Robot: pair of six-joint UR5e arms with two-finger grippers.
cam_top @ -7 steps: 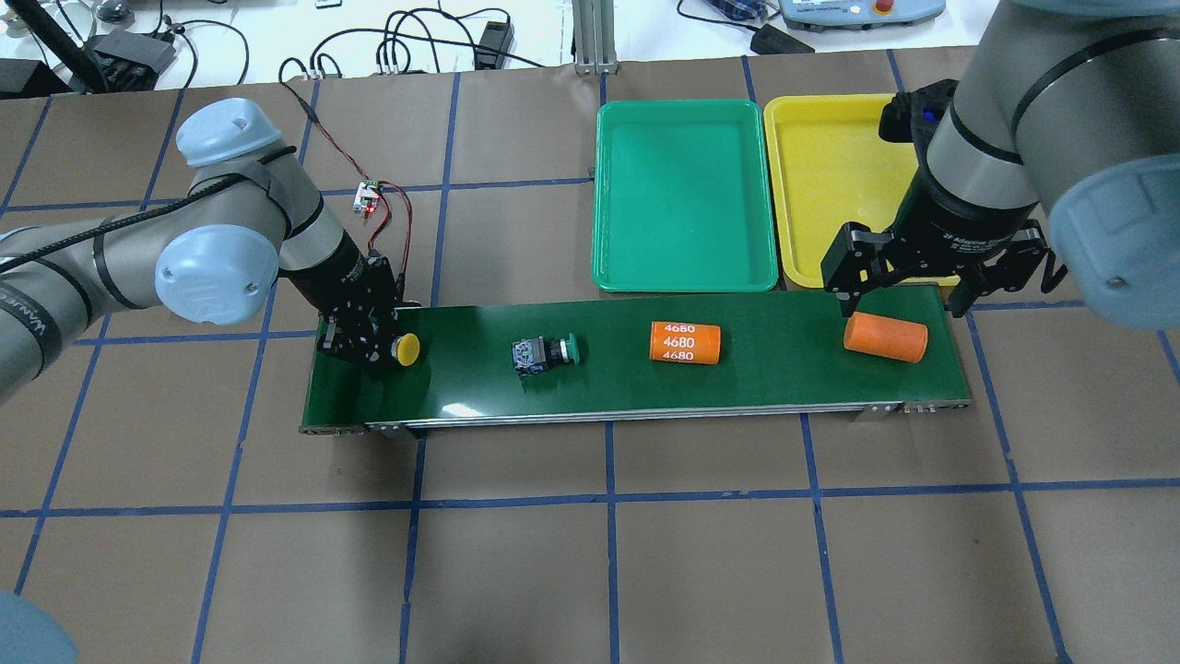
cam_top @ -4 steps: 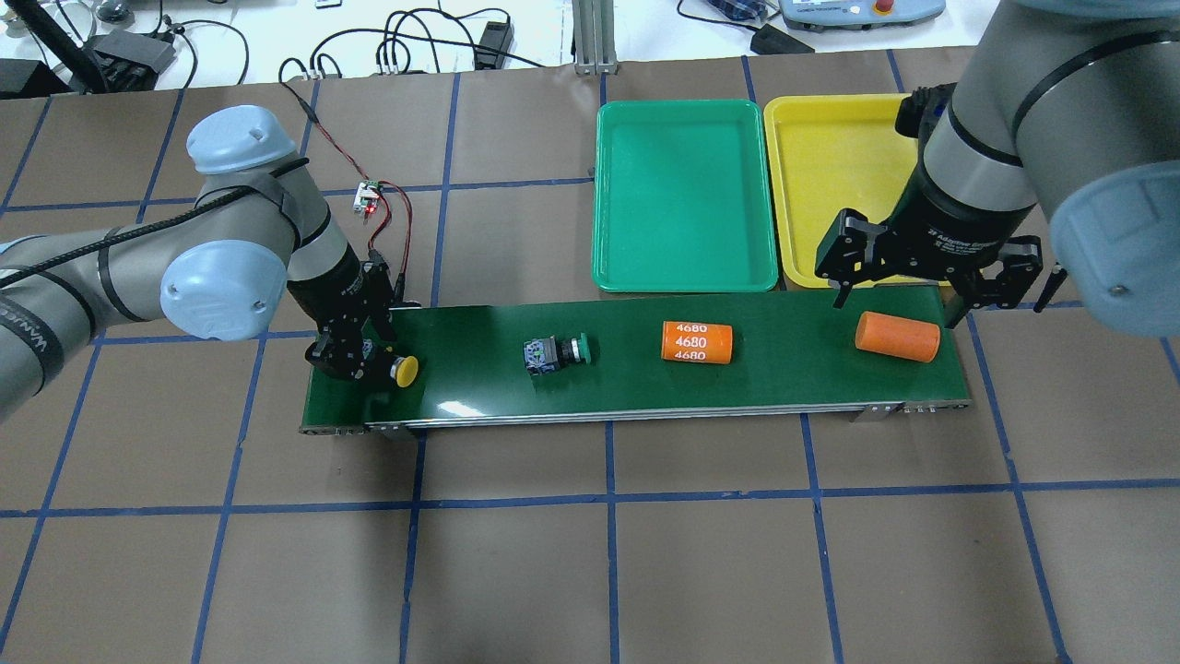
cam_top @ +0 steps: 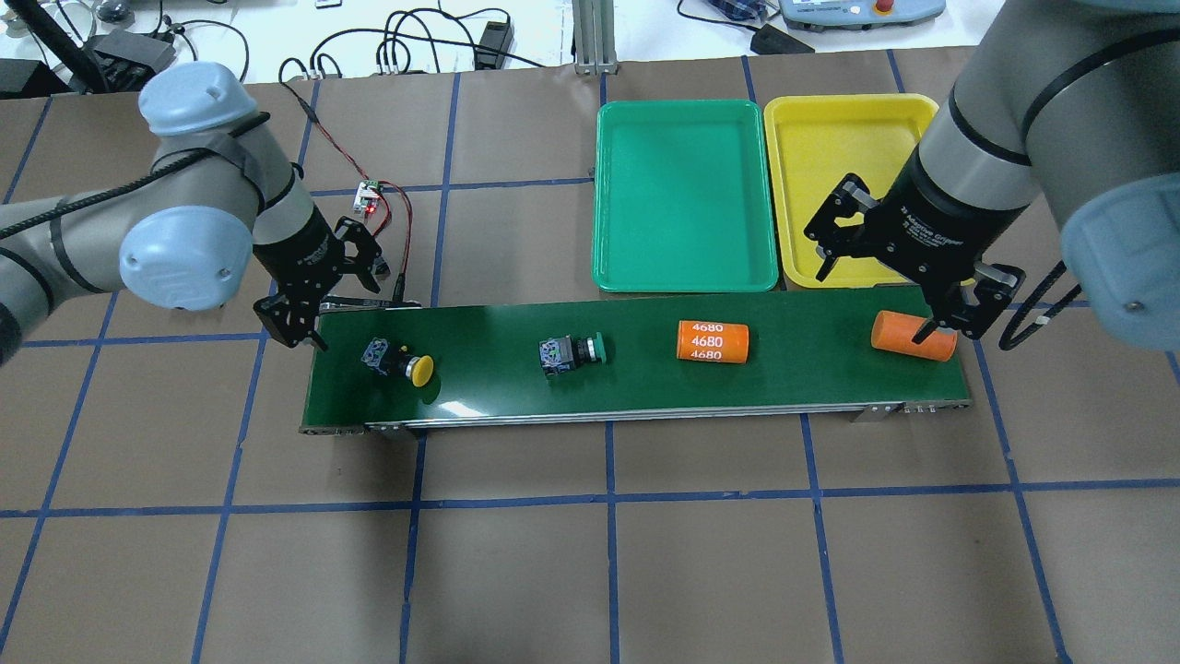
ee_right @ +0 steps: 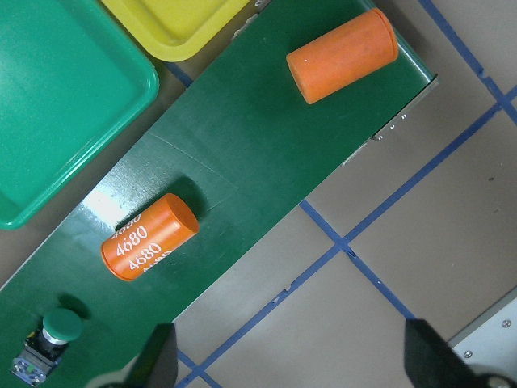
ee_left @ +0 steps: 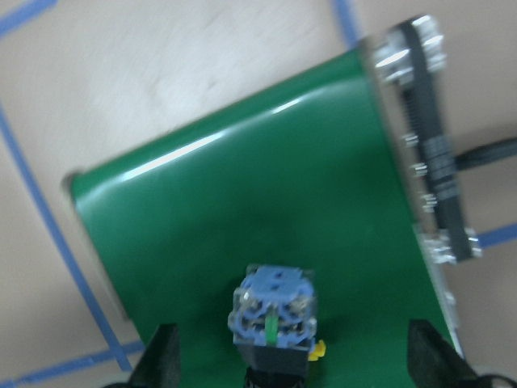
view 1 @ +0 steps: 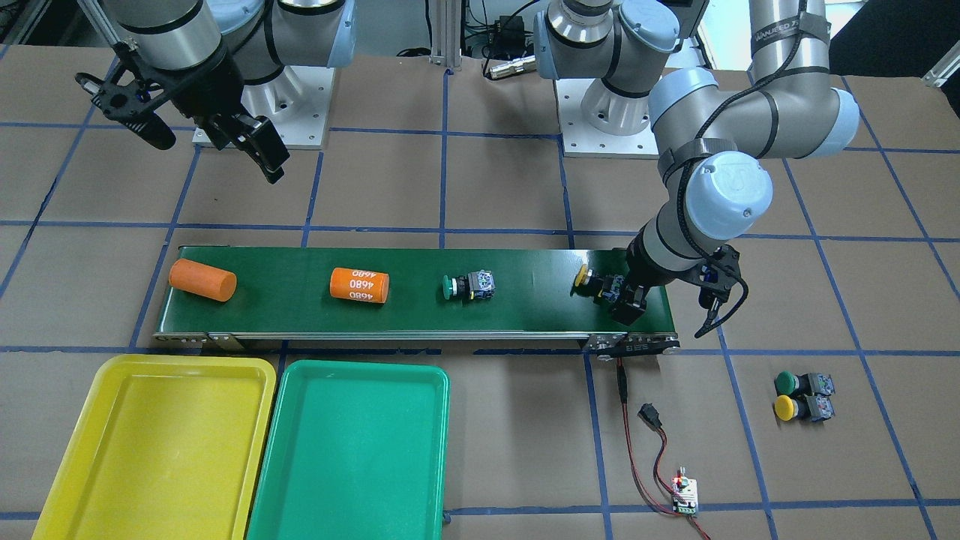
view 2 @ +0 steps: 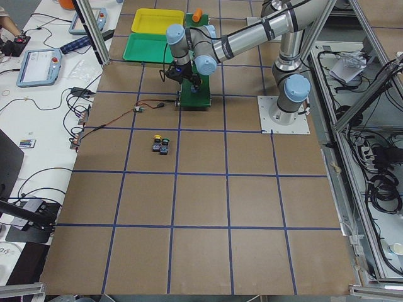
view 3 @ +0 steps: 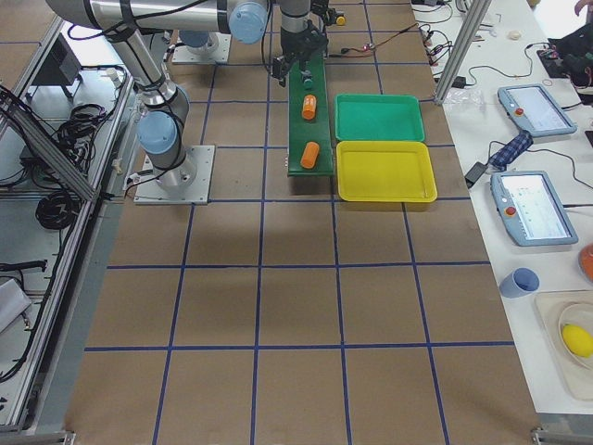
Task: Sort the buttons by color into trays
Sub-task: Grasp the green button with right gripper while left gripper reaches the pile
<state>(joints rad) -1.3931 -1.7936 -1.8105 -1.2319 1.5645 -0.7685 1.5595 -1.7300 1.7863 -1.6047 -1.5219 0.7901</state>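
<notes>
A yellow button (cam_top: 401,362) lies on its side at the left end of the conveyor belt (cam_top: 645,383). It also shows in the front view (view 1: 596,283) and between the fingers in the left wrist view (ee_left: 275,311). My left gripper (cam_top: 318,300) is open, just behind and left of it, not touching. A green button (cam_top: 570,352) lies further along the belt. My right gripper (cam_top: 899,277) is open and empty above the belt's right end. The green tray (cam_top: 682,194) and yellow tray (cam_top: 830,166) are empty. Two more buttons, green (view 1: 802,383) and yellow (view 1: 802,409), lie on the table.
Two orange cylinders lie on the belt, one printed 4680 (cam_top: 712,342) and one plain (cam_top: 913,336) at the right end under my right gripper. A small circuit board with red and black wires (cam_top: 369,196) lies behind the belt's left end.
My left gripper has opened, let go of the yellow button on the belt and drawn back to the left. The belt's things have shifted right. My right gripper has turned.
</notes>
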